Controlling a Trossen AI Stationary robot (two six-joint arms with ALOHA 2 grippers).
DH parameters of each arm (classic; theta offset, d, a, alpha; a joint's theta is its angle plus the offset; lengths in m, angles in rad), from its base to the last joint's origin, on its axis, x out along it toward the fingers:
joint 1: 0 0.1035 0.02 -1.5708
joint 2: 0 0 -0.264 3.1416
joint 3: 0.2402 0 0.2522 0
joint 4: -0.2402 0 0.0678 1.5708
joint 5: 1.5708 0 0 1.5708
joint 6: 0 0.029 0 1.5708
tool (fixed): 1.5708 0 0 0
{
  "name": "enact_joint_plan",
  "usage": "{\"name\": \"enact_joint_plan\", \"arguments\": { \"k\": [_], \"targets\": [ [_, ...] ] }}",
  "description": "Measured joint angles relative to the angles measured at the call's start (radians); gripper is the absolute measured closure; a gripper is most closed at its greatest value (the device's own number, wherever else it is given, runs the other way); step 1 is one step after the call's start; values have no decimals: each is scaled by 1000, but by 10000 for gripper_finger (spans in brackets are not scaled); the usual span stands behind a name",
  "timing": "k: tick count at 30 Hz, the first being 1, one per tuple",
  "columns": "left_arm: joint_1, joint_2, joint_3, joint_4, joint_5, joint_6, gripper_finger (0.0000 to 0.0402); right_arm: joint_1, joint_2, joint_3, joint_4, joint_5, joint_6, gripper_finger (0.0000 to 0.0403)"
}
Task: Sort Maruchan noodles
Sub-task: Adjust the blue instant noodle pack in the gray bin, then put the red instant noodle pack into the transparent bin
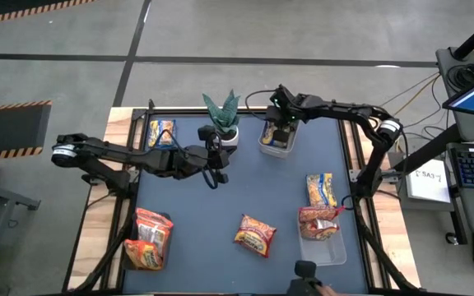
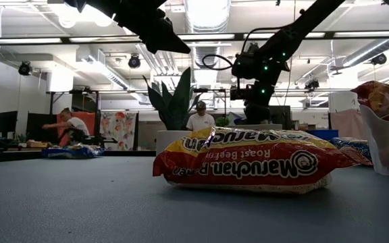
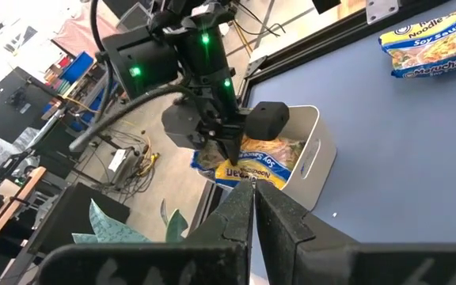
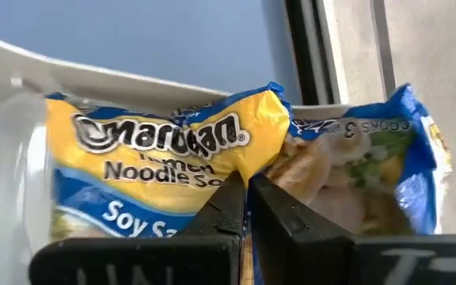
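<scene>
Crinkly plastic packets (image 1: 255,233) are being sorted; each is judged light, soft outside, brittle inside, and best pinched at a flat edge. Several are lying about the tabletop (image 1: 245,185). The right pincer (image 4: 248,207) is being held shut on the yellow packet (image 4: 153,170) in the far bin (image 1: 276,140). The left pincer (image 3: 252,212) is shut and empty, hovering mid-tabletop. Packets deeper in the bin are hidden.

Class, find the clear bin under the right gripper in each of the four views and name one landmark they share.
High view: the clear bin sits at the mat's far edge, right of the potted plant.
Low view: hidden behind the red packet; cannot be told.
Left wrist view: centre.
Right wrist view: rim across the top.
Shared landmark: the right gripper.
</scene>
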Motion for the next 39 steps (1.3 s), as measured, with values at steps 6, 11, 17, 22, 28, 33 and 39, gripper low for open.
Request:
{"name": "enact_joint_plan", "arguments": {
  "k": [6,11,17,22,28,33,39],
  "targets": [
    [0,0,0,0,0,-14,402,2,-36,12,-19,9,15,394],
    [0,0,0,-3,-1,-26,402,8,-72,22,-19,102,20,395],
    [0,0,0,-4,-1,-29,402,19,-103,22,-32,212,1,395],
    [0,0,-1,-4,-1,-29,402,27,-130,22,-35,263,-2,395],
    [0,0,-1,-9,-2,-38,402,50,-175,20,-97,176,112,395],
    [0,0,-7,-28,-1,-55,402,124,-276,-10,-146,-3,252,395],
    [0,0,-12,-42,87,-74,402,315,-421,-108,-100,-131,363,395]
  ]
}}
